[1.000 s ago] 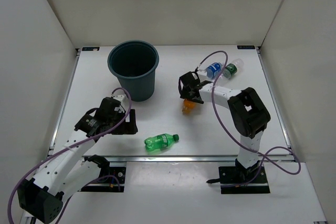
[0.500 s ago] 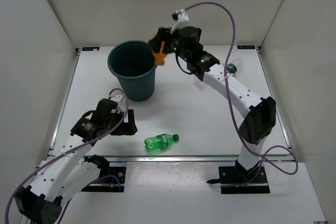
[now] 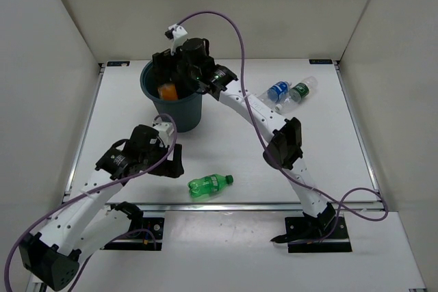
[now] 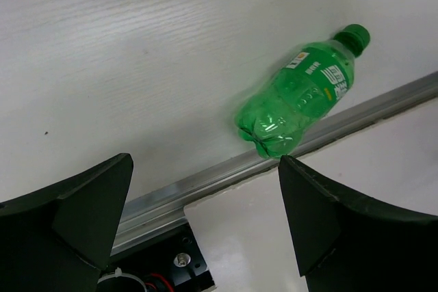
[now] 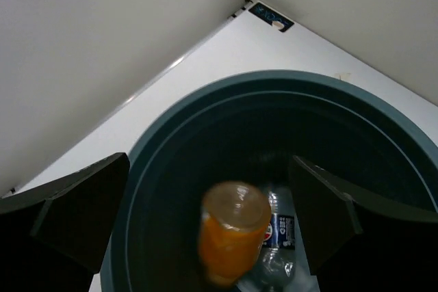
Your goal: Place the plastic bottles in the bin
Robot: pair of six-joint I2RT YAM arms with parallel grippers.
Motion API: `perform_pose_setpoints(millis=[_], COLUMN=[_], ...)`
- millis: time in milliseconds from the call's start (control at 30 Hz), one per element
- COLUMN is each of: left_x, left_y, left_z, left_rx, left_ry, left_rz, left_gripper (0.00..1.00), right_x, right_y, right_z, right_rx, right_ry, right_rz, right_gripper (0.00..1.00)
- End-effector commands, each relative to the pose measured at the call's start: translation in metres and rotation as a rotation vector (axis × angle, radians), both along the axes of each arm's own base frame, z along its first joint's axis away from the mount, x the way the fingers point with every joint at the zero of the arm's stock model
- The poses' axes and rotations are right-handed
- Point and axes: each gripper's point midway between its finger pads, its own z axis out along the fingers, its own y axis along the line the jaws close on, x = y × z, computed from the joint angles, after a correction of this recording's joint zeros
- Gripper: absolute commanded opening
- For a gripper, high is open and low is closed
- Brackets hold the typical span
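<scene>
The dark teal bin (image 3: 185, 114) stands at the back left. My right gripper (image 3: 168, 76) hangs open over its mouth. The orange bottle (image 3: 166, 91) is loose below the fingers, blurred, inside the bin (image 5: 205, 97). In the right wrist view the orange bottle (image 5: 233, 237) sits between the spread jaws of the gripper (image 5: 211, 165), above a clear bottle with a red-white-blue label (image 5: 279, 232) on the bin floor. The green bottle (image 3: 209, 184) lies on its side near the front edge. My left gripper (image 3: 170, 158) is open to its left, and the green bottle (image 4: 301, 94) lies ahead of that gripper (image 4: 205, 169).
Two clear bottles lie at the back right, one with a blue label (image 3: 277, 91) and one with a dark green label (image 3: 300, 91). A metal rail (image 4: 205, 176) runs along the table's front edge just below the green bottle. White walls enclose the table.
My right arm carried the orange bottle from mid-table up over the bin, then opened, and the bottle is dropping in. The left arm shifted slightly toward the green bottle.
</scene>
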Motion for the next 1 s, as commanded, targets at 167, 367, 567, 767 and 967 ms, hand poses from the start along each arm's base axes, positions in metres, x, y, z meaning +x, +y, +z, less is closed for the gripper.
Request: perform_pose_setpoints(millis=[167, 367, 567, 767, 967], left_x=[0.004, 0.004, -0.008, -0.005, 0.003], left_y=[-0.051, -0.086, -0.106, -0.109, -0.123], left_z=[0.024, 0.003, -0.027, -0.073, -0.091], left_rx=[-0.091, -0.039, 0.039, 0.183, 0.241], left_ry=[-0.058, -0.013, 0.043, 0.126, 0.149], left_rz=[-0.252, -0.427, -0.554, -0.577, -0.552], left_gripper=[0.98, 0.99, 0.99, 0.99, 0.94], right_x=[-0.021, -0.036, -0.083, -0.136, -0.153], right_y=[-0.074, -0.17, -0.309, -0.372, -0.417], right_z=[0.09, 0.05, -0.031, -0.07, -0.091], right_rx=[-0.01, -0.092, 0.012, 0.02, 0.022], right_ry=[-0.087, 0.063, 0.295, 0.346, 0.394], right_rz=[-0.082, -0.251, -0.447, -0.56, -0.667], right_gripper=[1.0, 1.0, 0.99, 1.0, 0.99])
